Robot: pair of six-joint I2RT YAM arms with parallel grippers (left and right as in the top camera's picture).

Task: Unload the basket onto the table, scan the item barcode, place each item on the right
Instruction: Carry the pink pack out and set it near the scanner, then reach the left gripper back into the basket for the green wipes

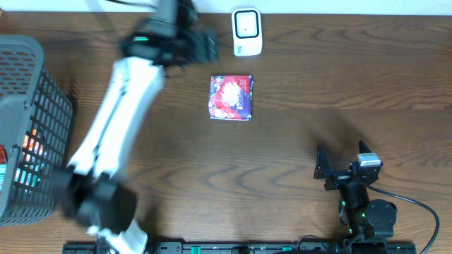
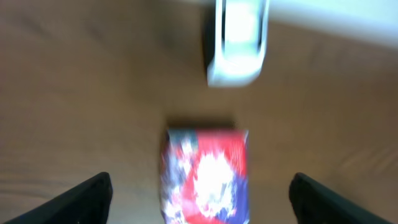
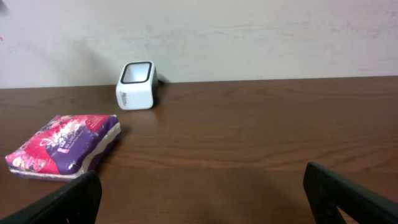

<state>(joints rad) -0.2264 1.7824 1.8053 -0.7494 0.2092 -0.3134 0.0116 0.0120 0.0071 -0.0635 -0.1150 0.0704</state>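
Red and purple packet [image 1: 231, 97] lies flat on the wood table [image 1: 304, 92], close in front of my left gripper [image 2: 200, 180], which is spread wide and holds nothing. The white scanner [image 1: 247, 32] stands just beyond.

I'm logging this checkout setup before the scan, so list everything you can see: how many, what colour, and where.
packet: one, red, purple and white, flat on the table near the scanner
scanner: one, white, at the table's far edge by the wall
basket: one, grey mesh, at the table's left edge
things in the basket: count unclear, orange and teal, seen through the mesh
table: one, brown wood
wall: one, pale, behind the table
cable: one, black, by the right arm's base
left arm: one, white, reaching toward the scanner
left fingers: two, black, spread wide, holding nothing
right arm: one, black, at the near right
right fingers: two, black, spread wide, holding nothing
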